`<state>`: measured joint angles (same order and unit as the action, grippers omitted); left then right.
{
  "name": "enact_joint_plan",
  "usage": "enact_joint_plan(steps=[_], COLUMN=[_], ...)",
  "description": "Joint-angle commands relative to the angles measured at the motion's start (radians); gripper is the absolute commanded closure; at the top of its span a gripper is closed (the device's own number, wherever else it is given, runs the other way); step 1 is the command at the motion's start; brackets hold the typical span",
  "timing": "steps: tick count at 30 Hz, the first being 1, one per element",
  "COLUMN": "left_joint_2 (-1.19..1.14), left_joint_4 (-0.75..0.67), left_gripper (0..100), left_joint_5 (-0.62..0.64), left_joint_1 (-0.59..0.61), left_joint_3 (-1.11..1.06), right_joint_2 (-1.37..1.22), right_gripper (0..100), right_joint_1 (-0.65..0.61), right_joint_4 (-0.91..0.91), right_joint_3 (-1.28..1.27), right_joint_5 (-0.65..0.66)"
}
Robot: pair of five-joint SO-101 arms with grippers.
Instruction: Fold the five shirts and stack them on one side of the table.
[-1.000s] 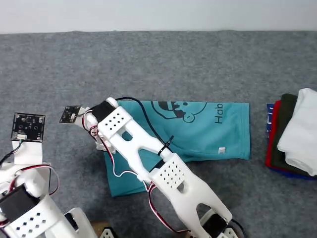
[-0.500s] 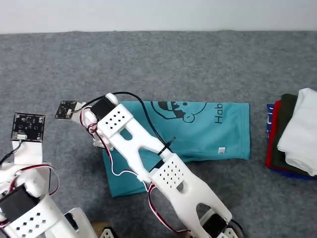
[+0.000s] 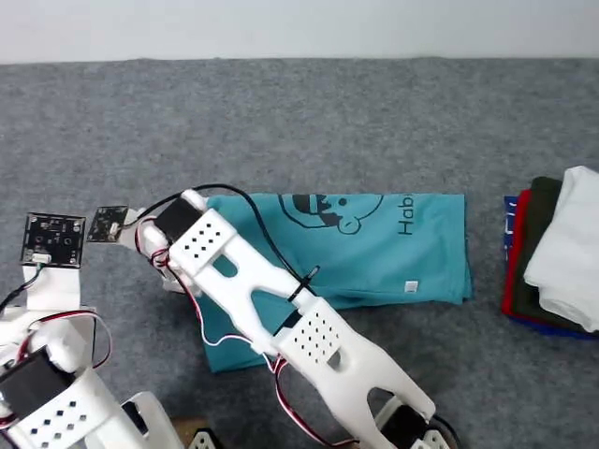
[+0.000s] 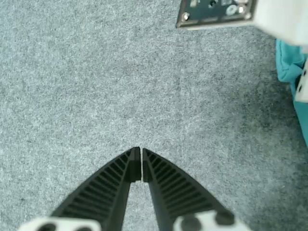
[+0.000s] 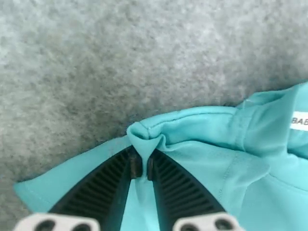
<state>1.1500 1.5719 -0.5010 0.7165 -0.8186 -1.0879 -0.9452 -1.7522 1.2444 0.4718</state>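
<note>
1. Here, the grey table (image 3: 309,122) carries everything: one shirt spread mid-table, the others piled at one side.
2. The teal shirt (image 3: 374,253) lies flat in the middle, seemingly folded once along its length. I judge it the last of the five, and its fold the step in hand.
3. The stack of folded shirts (image 3: 552,262) sits at the table's edge, white on top, well apart from the teal one.
4. My right pincer (image 5: 141,166) is pinching a puckered bit of hem at the shirt's end far from the stack. Next, I reckon, that end, just tugged away from the stack side, must be let go there.
5. My left pincer (image 4: 141,166) is pressed together on nothing, over bare table near the shirt's end.
</note>
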Motion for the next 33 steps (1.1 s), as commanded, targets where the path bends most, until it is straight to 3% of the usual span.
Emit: enact_joint_plan(steps=[1, 6, 12, 18, 25, 33], left_joint_2=[0.005, 0.005, 0.005, 0.005, 0.005, 0.005], left_joint_4=[-0.025, -0.025, -0.025, -0.025, -0.021, -0.023], left_gripper=[99, 99, 99, 99, 99, 99], left_joint_5=[-0.003, -0.003, -0.003, -0.003, -0.003, -0.003], left_joint_1=[0.0, 0.0, 0.0, 0.0, 0.0, 0.0], left_joint_3=[0.002, 0.002, 0.002, 0.002, 0.002, 0.002], right_joint_2=[0.096, 0.093, 0.097, 0.2, 0.499, 0.855], right_gripper=[98.7, 97.0, 80.2, 79.4, 79.6, 79.7], right_joint_1=[-0.013, -0.008, 0.061, 0.188, 0.335, 0.587], right_joint_4=[0.022, 0.077, -0.045, -0.047, -0.047, -0.042], right_joint_3=[0.057, 0.055, 0.049, -0.025, -0.443, -0.951], right_joint_5=[-0.031, -0.052, -0.054, -0.094, -0.11, -0.175])
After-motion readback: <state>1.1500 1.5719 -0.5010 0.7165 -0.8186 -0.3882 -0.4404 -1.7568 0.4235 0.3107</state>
